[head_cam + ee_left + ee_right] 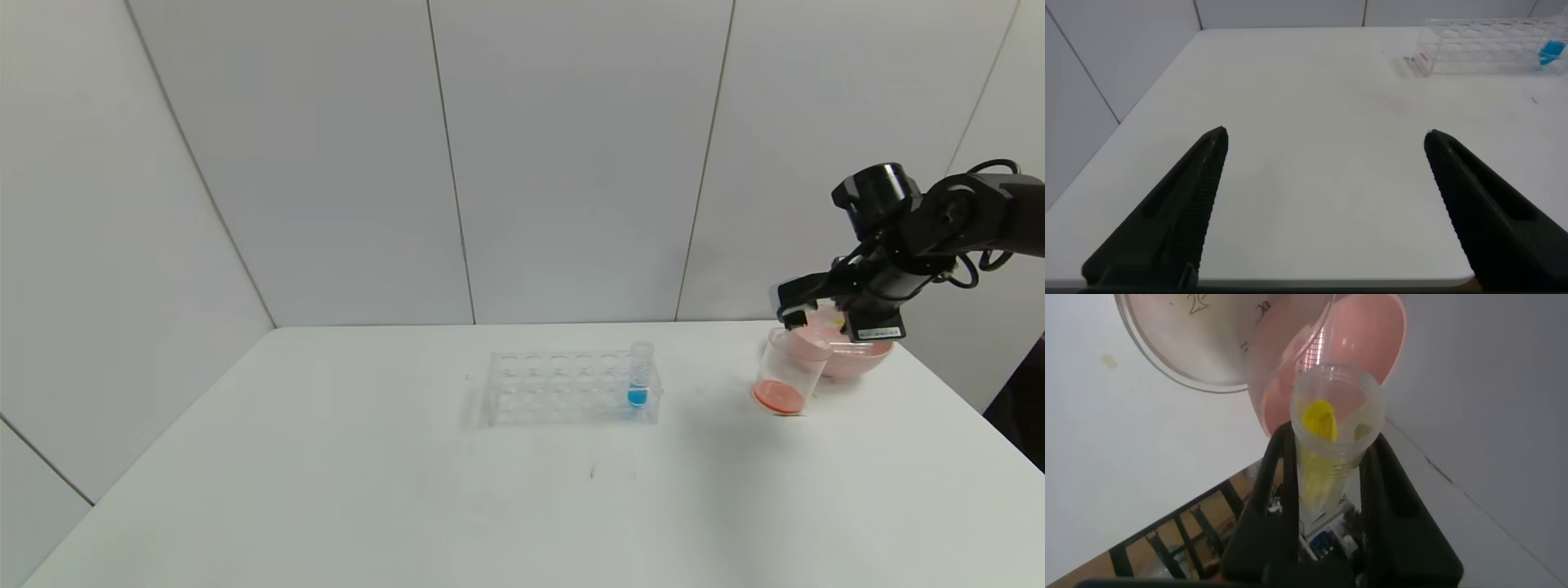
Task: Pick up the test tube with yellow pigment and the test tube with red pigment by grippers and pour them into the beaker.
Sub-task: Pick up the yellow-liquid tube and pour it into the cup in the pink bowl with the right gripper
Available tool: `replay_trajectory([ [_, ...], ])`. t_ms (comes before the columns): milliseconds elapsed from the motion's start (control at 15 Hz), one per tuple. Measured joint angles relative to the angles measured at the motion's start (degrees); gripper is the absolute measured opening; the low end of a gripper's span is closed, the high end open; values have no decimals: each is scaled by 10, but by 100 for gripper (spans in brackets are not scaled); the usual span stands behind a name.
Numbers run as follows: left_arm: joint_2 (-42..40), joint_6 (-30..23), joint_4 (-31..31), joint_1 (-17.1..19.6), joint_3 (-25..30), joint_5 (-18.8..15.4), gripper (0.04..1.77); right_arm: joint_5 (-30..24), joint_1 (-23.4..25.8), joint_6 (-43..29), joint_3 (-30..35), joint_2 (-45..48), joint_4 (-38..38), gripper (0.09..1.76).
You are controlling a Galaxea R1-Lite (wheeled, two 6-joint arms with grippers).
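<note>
Pouring is going well if the right pincer (796,317), pinching the test tube with yellow pigment (1333,429), is keeping its mouth over the beaker (788,371) at 2 o'clock on the worktop (408,506).

Just past your right claw (1327,469), the beaker (1221,343) carries printed graduation marks in the right wrist view. You can make out only the figure "25" near its rim; the marks beside it are too cut off to read. On that arm, the white label (880,333) shows print too small to read.
</note>
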State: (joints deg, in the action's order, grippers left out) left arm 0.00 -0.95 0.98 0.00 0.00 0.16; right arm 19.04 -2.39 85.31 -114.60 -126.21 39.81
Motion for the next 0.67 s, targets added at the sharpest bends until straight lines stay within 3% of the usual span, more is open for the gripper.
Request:
replay_trajectory([
  [667,0,0,0,0,0,0,172,46,-18,41,0,5,0,50],
])
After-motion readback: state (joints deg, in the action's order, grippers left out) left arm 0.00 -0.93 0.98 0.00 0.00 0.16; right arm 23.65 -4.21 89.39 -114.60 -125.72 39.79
